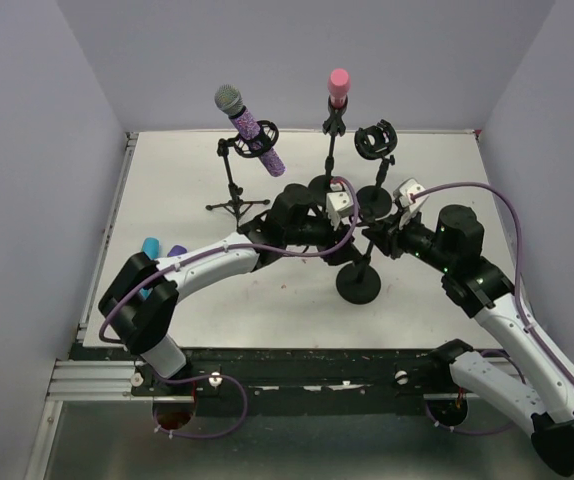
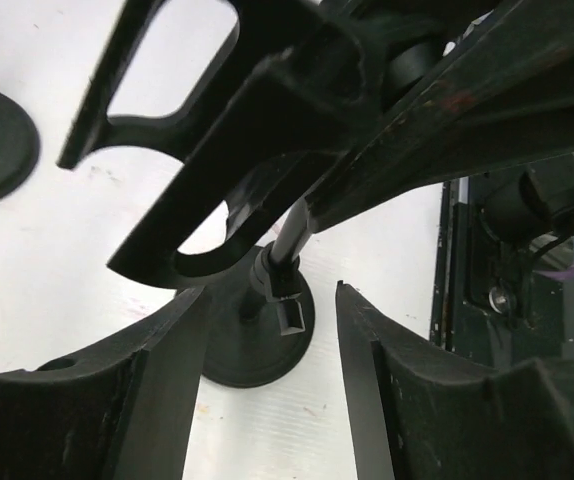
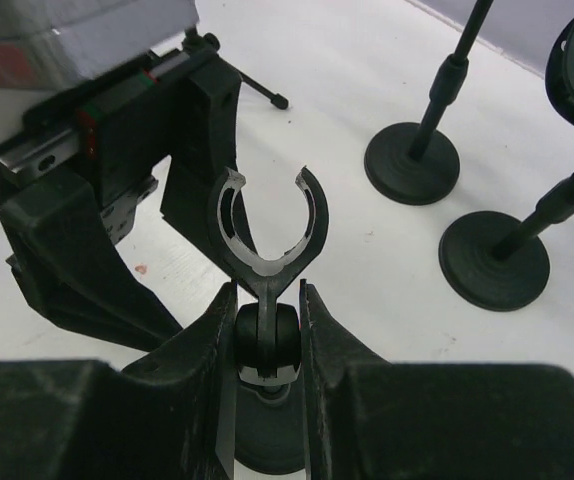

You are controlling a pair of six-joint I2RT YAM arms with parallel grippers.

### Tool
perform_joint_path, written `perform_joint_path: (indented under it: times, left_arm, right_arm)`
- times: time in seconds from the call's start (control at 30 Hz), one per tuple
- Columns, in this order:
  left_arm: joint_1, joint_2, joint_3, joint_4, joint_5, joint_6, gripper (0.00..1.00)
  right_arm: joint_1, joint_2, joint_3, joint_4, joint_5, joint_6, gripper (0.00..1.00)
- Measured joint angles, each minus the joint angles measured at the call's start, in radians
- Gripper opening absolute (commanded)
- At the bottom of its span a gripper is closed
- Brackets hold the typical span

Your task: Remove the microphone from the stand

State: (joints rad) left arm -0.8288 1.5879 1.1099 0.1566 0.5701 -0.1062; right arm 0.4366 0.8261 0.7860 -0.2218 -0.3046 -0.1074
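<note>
Top camera: high, looking down at table [image 1: 167, 190]. Wrist cameras: close, low, both on clip stand [image 3: 267, 240].

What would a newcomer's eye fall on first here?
Two arms meet mid-table over a round-based stand: the right pincer is clamped on its neck just below an empty U-shaped clip, and the left pincer is open close beside it. Behind, a purple glitter microphone stands at back left and a pink microphone at back centre.
</note>
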Motion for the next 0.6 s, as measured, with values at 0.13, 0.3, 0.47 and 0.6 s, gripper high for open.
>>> perform_joint_path:
  times: [0.13,0.3,0.47,0.6]
  left_arm:
    - [-0.003,0.032,-0.001,0.018,0.023,-0.064,0.58]
    - [-0.012,0.043,-0.016,0.066,0.026,-0.129,0.46]
    - [-0.016,0.085,-0.016,0.077,0.026,-0.144,0.3]
    - [-0.013,0.112,-0.019,0.083,0.028,-0.153,0.05]
  right_arm:
    - [0.0,-0.002,0.001,-0.003,0.019,0.019,0.01]
    - [0.0,0.009,0.012,-0.009,0.032,0.035,0.01]
    - [0.0,0.023,0.019,-0.008,0.035,0.044,0.01]
    - [0.0,0.032,0.027,-0.01,0.04,0.048,0.01]
